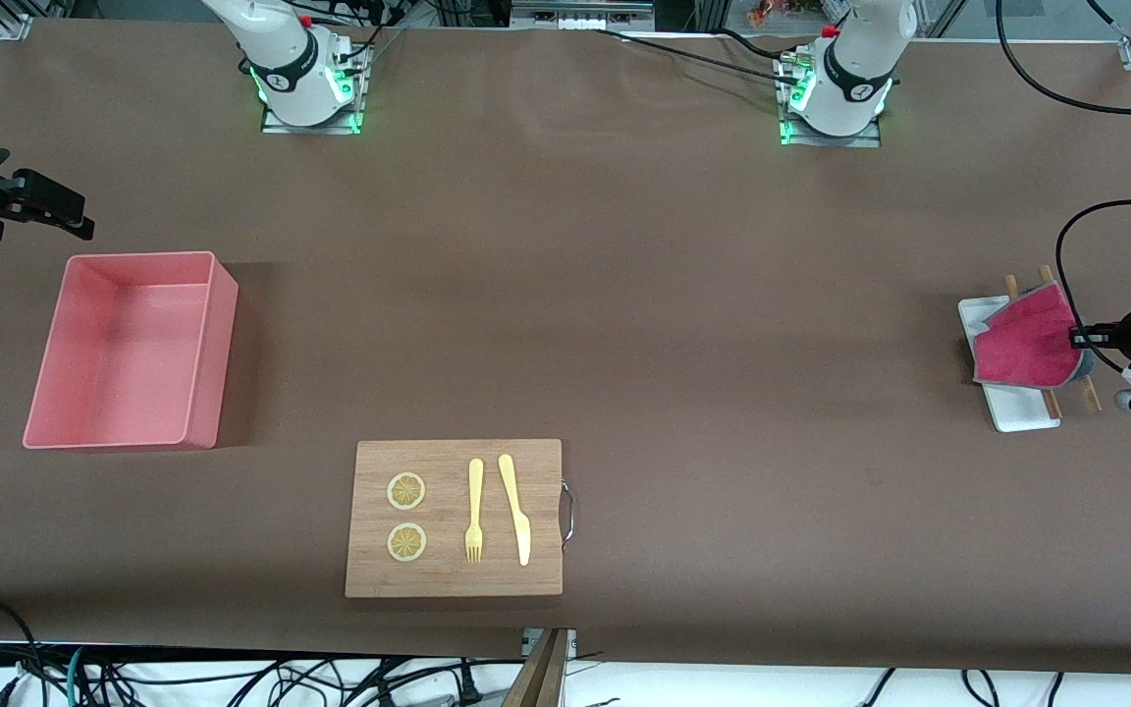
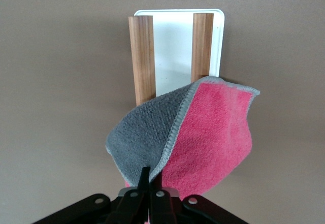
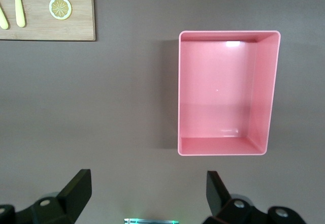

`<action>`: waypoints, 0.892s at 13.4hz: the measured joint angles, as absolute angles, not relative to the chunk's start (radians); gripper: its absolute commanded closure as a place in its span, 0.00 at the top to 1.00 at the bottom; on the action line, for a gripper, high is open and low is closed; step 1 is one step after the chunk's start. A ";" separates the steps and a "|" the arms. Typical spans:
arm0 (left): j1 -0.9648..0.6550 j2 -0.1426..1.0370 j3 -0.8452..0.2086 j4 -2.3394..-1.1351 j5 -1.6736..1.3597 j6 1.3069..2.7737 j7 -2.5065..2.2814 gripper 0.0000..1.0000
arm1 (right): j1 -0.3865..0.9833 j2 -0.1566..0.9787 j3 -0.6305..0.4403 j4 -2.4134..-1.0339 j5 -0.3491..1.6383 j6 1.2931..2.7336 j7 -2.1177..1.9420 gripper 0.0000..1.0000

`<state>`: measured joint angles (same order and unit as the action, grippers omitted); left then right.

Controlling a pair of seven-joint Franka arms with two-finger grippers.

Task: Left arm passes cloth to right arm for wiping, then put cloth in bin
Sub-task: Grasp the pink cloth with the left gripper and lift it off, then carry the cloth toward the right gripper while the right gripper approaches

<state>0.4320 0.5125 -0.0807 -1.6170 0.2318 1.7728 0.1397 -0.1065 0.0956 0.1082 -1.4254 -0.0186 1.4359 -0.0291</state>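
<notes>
One cloth (image 1: 1025, 346) hangs above one white tray (image 1: 1017, 405) and two wooden strips (image 2: 141, 56) at the left arm's end of the table. The left gripper (image 2: 151, 183) has its jaws pinched tight on the cloth's edge. The right gripper (image 3: 147, 191), jaws wide and holding nothing, waits above the table near one bin (image 1: 129, 349). One board (image 1: 455, 518) carries two lemon slices (image 1: 406, 491), one fork (image 1: 474, 511) and one knife (image 1: 515, 506).

Robotics lab, brown-covered table (image 1: 624, 295), bolted arm bases, loose cables (image 1: 232, 678), aluminium framing
</notes>
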 measured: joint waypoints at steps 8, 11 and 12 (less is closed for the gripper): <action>0.315 0.517 -0.107 -1.419 0.231 1.568 0.140 0.00 | -0.106 0.096 0.108 -1.425 -0.019 1.436 -0.029 1.00; 0.127 0.513 -0.110 -1.263 0.226 1.394 0.058 0.00 | -0.106 0.096 0.109 -1.425 -0.019 1.436 -0.029 1.00; 0.069 0.512 -0.111 -1.228 0.203 1.364 -0.005 0.00 | -0.106 0.096 0.108 -1.425 -0.020 1.436 -0.029 1.00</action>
